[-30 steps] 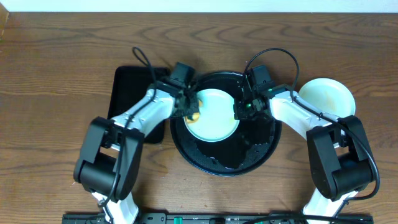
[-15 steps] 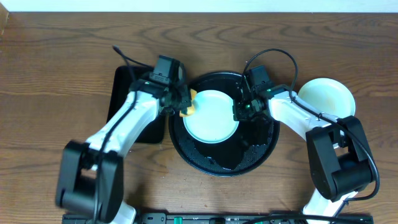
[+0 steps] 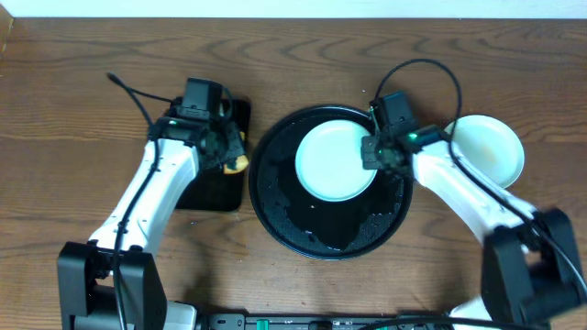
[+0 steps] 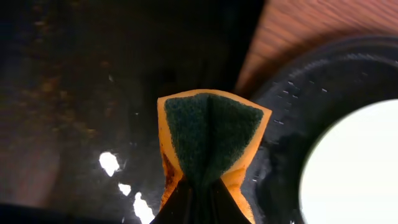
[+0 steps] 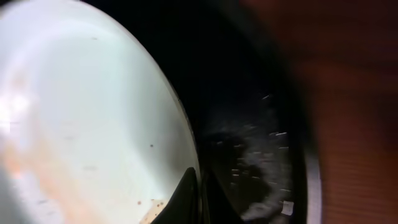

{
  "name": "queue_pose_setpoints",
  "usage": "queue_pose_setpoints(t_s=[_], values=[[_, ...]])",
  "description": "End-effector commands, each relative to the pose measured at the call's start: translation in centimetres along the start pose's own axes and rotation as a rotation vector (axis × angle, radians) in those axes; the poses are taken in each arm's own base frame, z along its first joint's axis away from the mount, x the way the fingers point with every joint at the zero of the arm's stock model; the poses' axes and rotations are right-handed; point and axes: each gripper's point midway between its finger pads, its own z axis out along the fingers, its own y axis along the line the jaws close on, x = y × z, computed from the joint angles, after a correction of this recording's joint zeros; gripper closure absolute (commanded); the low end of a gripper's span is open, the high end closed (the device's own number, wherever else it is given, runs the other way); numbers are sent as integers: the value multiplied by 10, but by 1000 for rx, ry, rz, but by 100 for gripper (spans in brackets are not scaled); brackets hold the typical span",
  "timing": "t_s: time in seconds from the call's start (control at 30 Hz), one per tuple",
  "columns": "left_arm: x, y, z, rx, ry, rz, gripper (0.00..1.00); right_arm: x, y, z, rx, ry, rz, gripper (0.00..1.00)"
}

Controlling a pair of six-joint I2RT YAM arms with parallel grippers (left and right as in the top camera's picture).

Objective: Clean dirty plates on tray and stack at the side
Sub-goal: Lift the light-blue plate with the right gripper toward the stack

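A pale aqua plate is held up over the round black tray. My right gripper is shut on its right rim; in the right wrist view its fingers pinch the plate at the edge, with the wet tray beside it. My left gripper is shut on an orange sponge with a green pad, held over the rectangular black tray. A stack of plates with a pale aqua one on top sits on the wood at the right.
The round tray's floor is wet and glossy. The rectangular tray is smeared and wet below the sponge. Bare wood-grain table surrounds everything.
My left gripper has pulled the sponge off the plate and moved left over the rectangular tray. My right gripper has lifted the plate up and to the right over the round tray.
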Motion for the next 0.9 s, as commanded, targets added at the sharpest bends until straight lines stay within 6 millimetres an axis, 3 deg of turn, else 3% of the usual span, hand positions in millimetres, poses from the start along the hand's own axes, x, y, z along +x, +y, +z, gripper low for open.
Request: queue_pose_setpoints(t_s=[0.0, 0.2, 0.33, 0.5, 0.67, 0.8, 0.87], values=[[-7, 18, -4, -32, -16, -28, 92, -19, -15, -30, 75, -103, -62, 99], [-9, 27, -5, -43, -14, -52, 91, -39, -34, -65, 181, -221, -111, 99], [-9, 27, -5, -43, -14, -54, 87, -57, -43, -96, 259, -318, -251, 99], [-10, 27, -5, -43, -15, -54, 86, -70, -34, -120, 277, -394, -416, 99], [-9, 27, -4, -44, -15, -54, 85, -70, -10, -133, 283, -434, -557, 99], [-9, 27, -4, -44, -15, -54, 85, -68, -3, -140, 394, -438, -652, 99], [-9, 28, -4, -44, -14, -54, 85, -71, -11, -151, 514, -453, -651, 99]])
